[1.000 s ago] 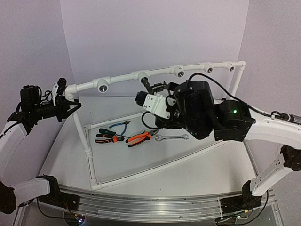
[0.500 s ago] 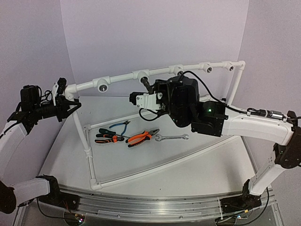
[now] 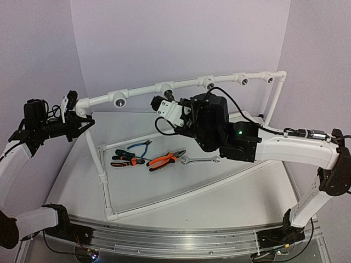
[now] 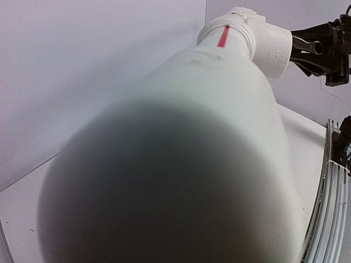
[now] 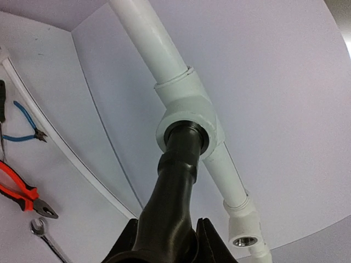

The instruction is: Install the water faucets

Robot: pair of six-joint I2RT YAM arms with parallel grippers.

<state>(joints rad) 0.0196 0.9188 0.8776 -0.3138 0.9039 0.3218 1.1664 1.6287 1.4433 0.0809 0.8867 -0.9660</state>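
The water faucet (image 5: 178, 181), a dark metal tap, points up with its end seated in the socket of a white tee fitting (image 5: 189, 109) on the pipe rail. My right gripper (image 5: 165, 223) is shut on its lower body, one finger on each side. From above, the faucet (image 3: 170, 99) sits just under the third tee (image 3: 166, 87), with the right gripper (image 3: 174, 108) behind it. My left gripper (image 3: 82, 120) is closed around the white pipe (image 4: 219, 82) at the rail's left corner. That pipe fills the left wrist view and hides the fingers.
Blue-handled cutters (image 3: 141, 146), black-and-orange pliers (image 3: 125, 160), orange pliers (image 3: 164, 160) and a silver wrench (image 3: 200, 160) lie on the table inside the pipe frame. Open threaded tees (image 3: 120, 99) (image 3: 243, 80) line the rail; another (image 5: 241, 241) lies beyond the faucet.
The right arm swung left beside the rail, and its jaws closed from wide open onto the faucet at the tee. The left arm stayed still.
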